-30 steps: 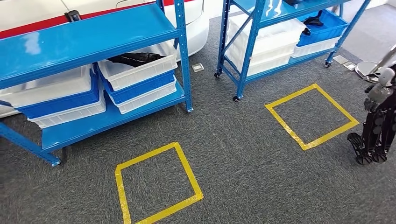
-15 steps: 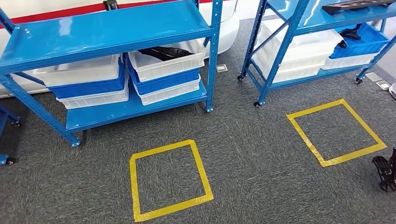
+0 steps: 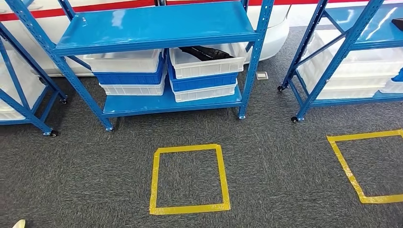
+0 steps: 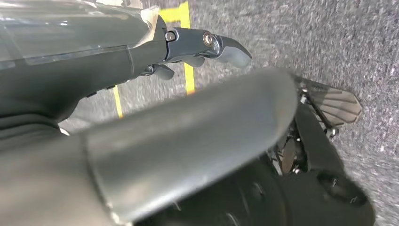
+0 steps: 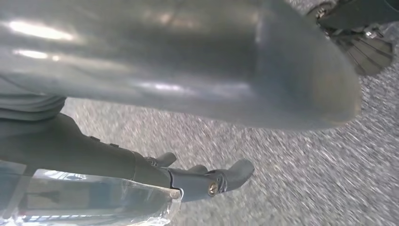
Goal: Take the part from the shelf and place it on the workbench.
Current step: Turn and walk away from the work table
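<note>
Part in shelf bin; hands empty.
Black part (image 3: 205,52) lies in white bin (image 3: 207,65) on blue shelf (image 3: 157,28), well apart from left hand (image 4: 197,47) and right hand (image 5: 202,179); both hold nothing, fingers loosely extended.

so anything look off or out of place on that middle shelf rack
Nothing stands out. The bins sit in two squared stacks on the lower shelf. The dark part lies inside the top right white bin. No spill or damage shows.
</note>
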